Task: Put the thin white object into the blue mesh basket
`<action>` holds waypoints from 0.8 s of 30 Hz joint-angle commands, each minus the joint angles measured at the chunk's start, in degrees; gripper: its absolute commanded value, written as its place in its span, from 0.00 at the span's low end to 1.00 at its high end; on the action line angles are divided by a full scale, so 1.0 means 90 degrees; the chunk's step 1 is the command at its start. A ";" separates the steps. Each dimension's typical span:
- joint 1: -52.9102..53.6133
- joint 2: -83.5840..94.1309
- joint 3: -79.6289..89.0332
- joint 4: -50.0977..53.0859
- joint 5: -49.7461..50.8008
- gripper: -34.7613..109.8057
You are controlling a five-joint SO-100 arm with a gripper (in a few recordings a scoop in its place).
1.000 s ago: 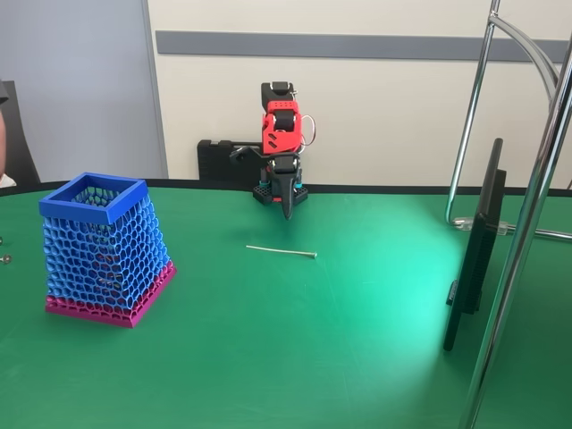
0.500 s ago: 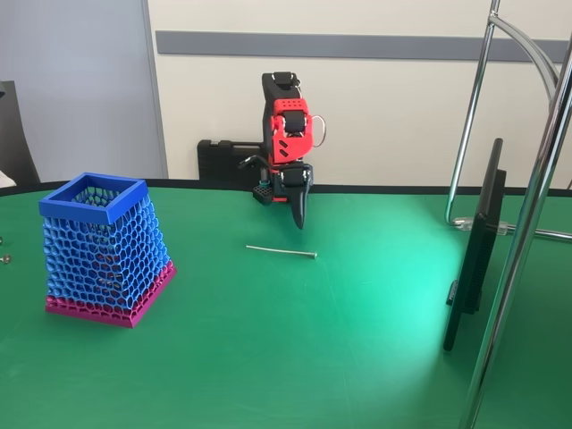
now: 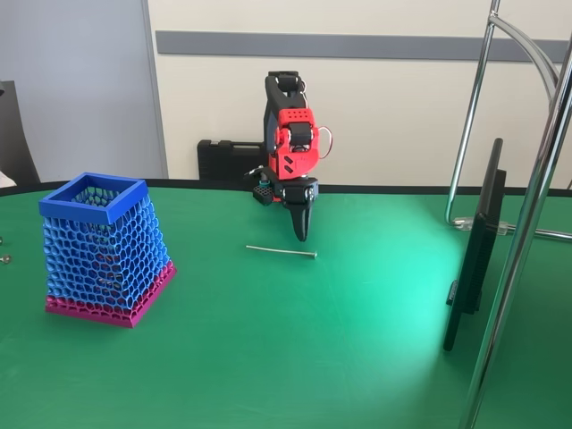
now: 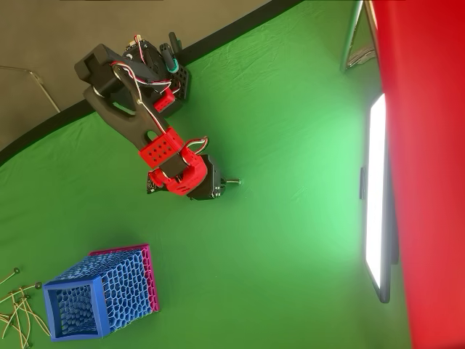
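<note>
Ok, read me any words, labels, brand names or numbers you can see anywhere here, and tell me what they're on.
No readable text anywhere: none on the gripper, the thin white object, the blue mesh basket, the black case or the screen.

In your overhead view the gripper (image 4: pixel 200 182) hides most of the thin white object (image 4: pixel 231 182), leaving just its knob end peeking out, and in the fixed view you cannot tell how its jaws stand.
</note>
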 commanded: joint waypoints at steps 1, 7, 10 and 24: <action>-0.0020 -0.0254 -0.0508 0.0186 0.0137 0.30; -0.0068 -0.0791 -0.0986 0.0332 0.0254 0.31; -0.0117 -0.1016 -0.1152 0.0391 0.0322 0.31; -0.0332 -0.1484 -0.1514 0.0635 0.0537 0.33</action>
